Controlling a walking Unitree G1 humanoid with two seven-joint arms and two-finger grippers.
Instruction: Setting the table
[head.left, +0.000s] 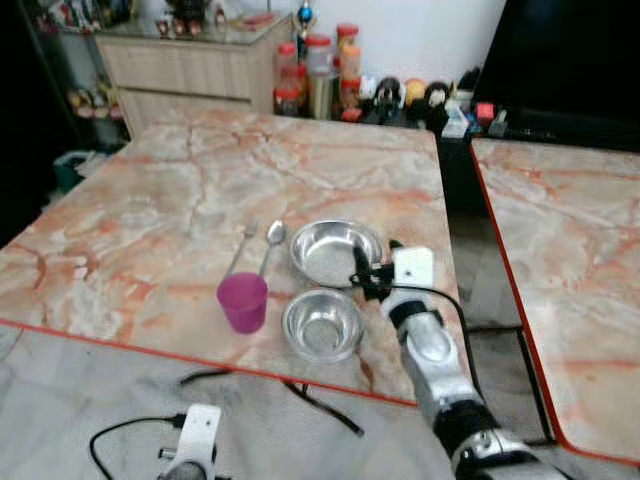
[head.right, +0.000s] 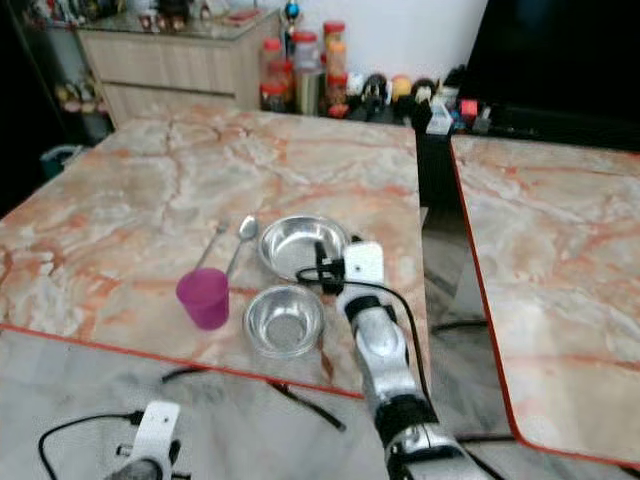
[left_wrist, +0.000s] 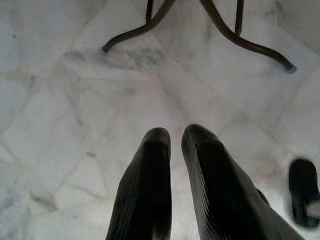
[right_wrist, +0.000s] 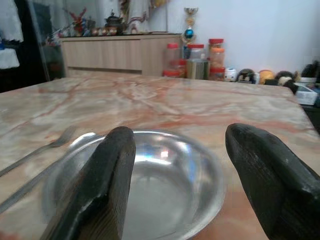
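Two steel bowls sit on the marble table (head.left: 200, 190): a wider shallow one (head.left: 335, 250) and a smaller one (head.left: 322, 324) nearer the front edge. A purple cup (head.left: 243, 301) stands to the left of the small bowl. A fork (head.left: 240, 249) and a spoon (head.left: 272, 240) lie side by side behind the cup. My right gripper (head.left: 366, 275) is open at the wide bowl's right rim, its fingers (right_wrist: 105, 190) spread over that bowl (right_wrist: 150, 185). My left gripper (left_wrist: 175, 150) hangs low over the floor, fingers almost together.
A second marble table (head.left: 570, 260) stands to the right across a narrow gap. Jars (head.left: 320, 75) and small items line the far side by a wooden sideboard (head.left: 190, 60). Table legs (left_wrist: 220, 25) stand on the grey floor.
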